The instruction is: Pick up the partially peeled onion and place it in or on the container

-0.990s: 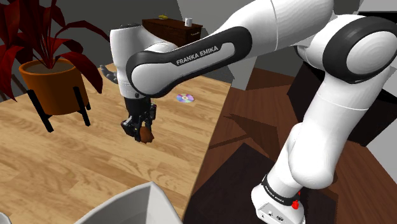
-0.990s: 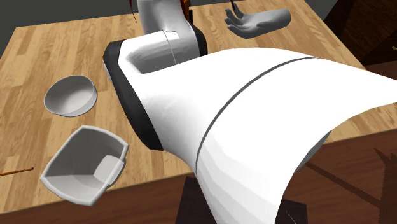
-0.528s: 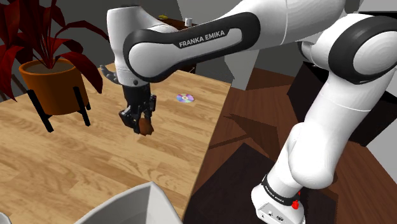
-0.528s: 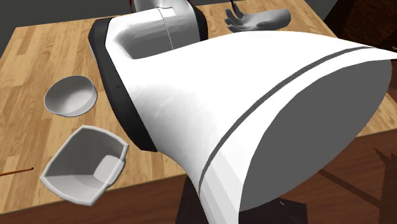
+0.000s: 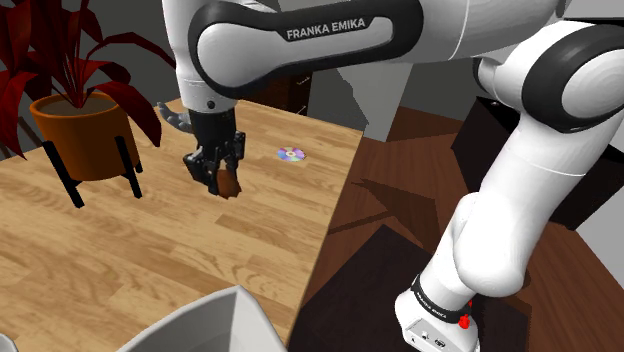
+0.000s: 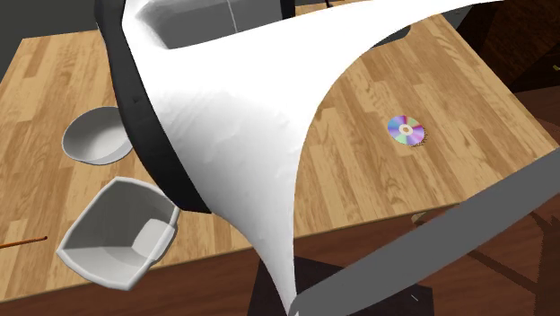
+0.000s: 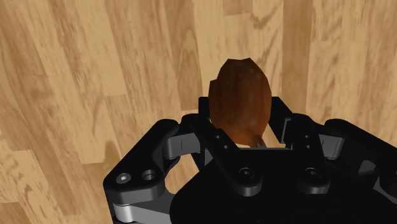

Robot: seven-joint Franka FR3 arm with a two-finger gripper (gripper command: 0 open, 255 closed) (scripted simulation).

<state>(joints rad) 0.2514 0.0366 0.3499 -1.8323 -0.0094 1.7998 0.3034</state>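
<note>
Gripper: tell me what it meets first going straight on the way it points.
Likely the bare wooden tabletop: the gripper points down at planks, and the brown onion it clasps would touch first. Height unclear.

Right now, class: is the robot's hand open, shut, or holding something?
The hand is shut on the brown onion.

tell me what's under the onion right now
Bare wooden tabletop: the brown onion hangs above it, clasped between the fingers. In the wrist view the onion covers the patch of wood directly beneath it; the shoulder view shows plain wood there.
</note>
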